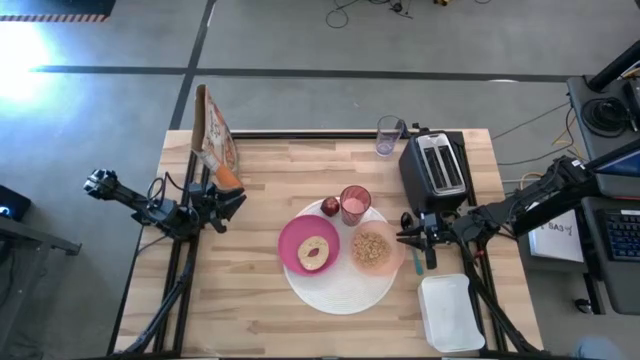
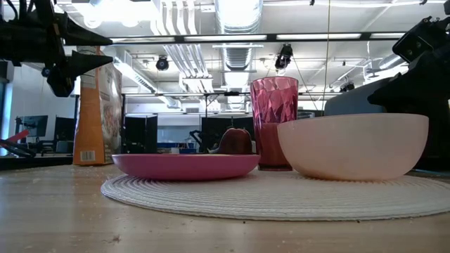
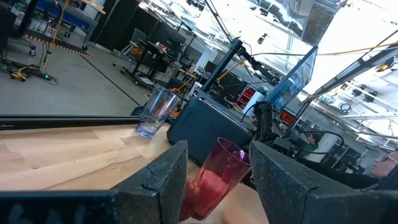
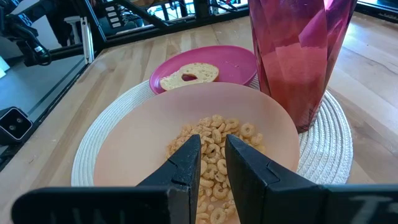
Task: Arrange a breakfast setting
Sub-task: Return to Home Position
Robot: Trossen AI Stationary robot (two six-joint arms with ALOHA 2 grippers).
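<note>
A large white round disc (image 1: 340, 288) lies mid-table. On it stand a small magenta plate (image 1: 296, 243) bearing a bagel (image 4: 189, 74), a peach bowl (image 1: 386, 262) of cereal (image 4: 211, 134), and a pink tumbler (image 1: 355, 204). A small red fruit (image 1: 330, 207) sits beside the tumbler. My right gripper (image 4: 213, 146) hovers at the bowl's right rim, pointing left, its fingers a narrow gap apart with nothing between them. My left gripper (image 3: 217, 152) stands open and empty near the table's left edge (image 1: 238, 200), aimed toward the tumbler (image 3: 214, 177).
A black toaster (image 1: 435, 165) stands at the far right, a clear glass (image 1: 388, 135) beside it. A cereal box (image 1: 213, 140) stands at the far left corner. A white rectangular tray (image 1: 450, 312) lies at the near right. Bare wood (image 1: 240, 300) shows at the near left.
</note>
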